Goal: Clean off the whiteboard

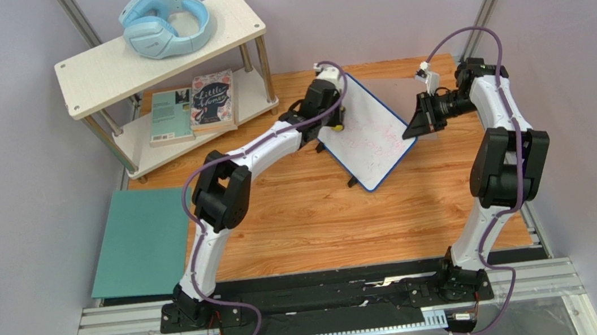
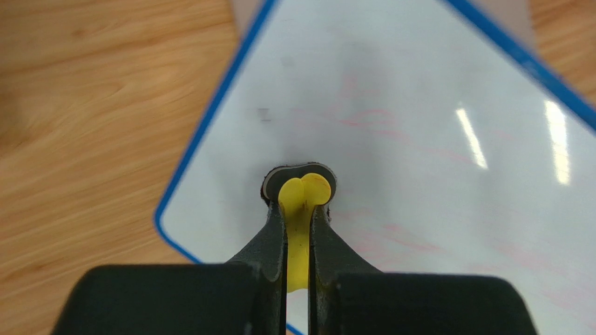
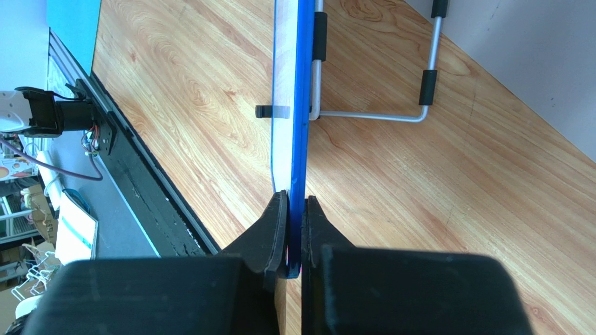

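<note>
Top external view: a wooden table carries a two-tier white shelf at its far left and a teal mat hanging over its near left edge. The whiteboard, blue-framed, stands tilted on a wire stand with black feet at the far middle of the table, between the two arms. Pale blue headphones lie on the shelf's top tier. Two books lie on the lower tier; one cover reads "Little Women", the other's title is too small to read. The right gripper is clamped on the board's blue frame, steadying it. The left gripper pinches the yellow handle of a small eraser, its dark pad pressed to the board's face. Faint pink-red scribbles show across the middle and lower face, none readable as words. Judged from this, wiping is under way and most of the smeared area is left to clean.
</note>
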